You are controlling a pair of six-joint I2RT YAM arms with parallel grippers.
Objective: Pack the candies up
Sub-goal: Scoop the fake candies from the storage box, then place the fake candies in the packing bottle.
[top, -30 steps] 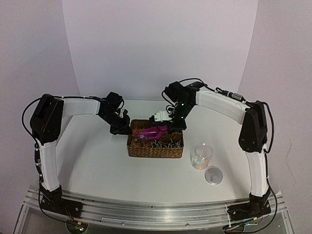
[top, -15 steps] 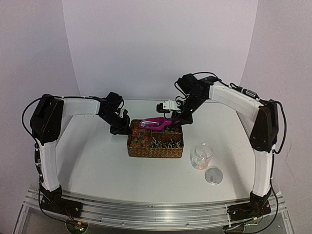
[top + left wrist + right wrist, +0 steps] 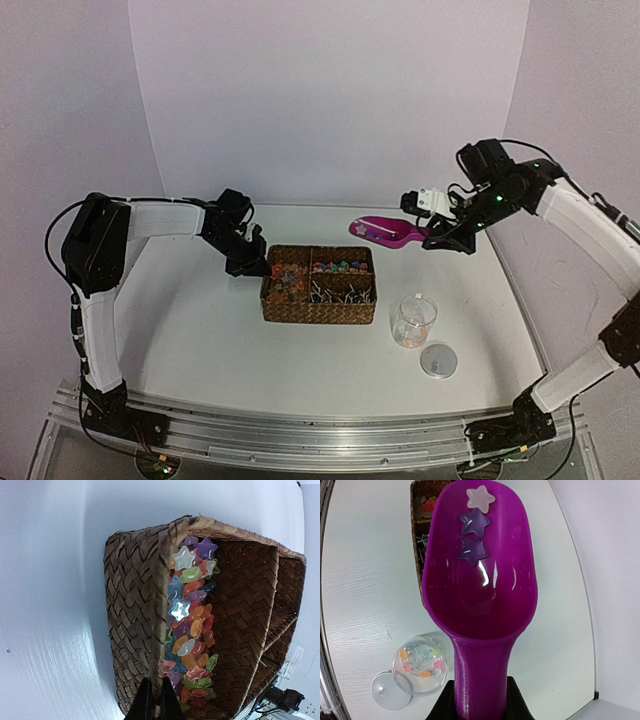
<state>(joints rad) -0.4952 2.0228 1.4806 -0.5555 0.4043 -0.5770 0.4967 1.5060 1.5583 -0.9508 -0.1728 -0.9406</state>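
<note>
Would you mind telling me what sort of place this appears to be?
Likely a robotics lab bench: plain white backdrop, white table, aluminium rail anchoring the left arm and right arm.

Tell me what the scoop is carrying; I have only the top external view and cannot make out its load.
Observer: Right wrist view: three star-shaped candies lie in the scoop near its front lip, one pale, two purple.
Operator: Report the cup's contents.
Observer: The cup holds a few candies on its bottom, orange, pink and green among them.
Operator: Check the left tool.
Observer: Left wrist view: the left tool is shut on the basket, pinching its woven wall.
</note>
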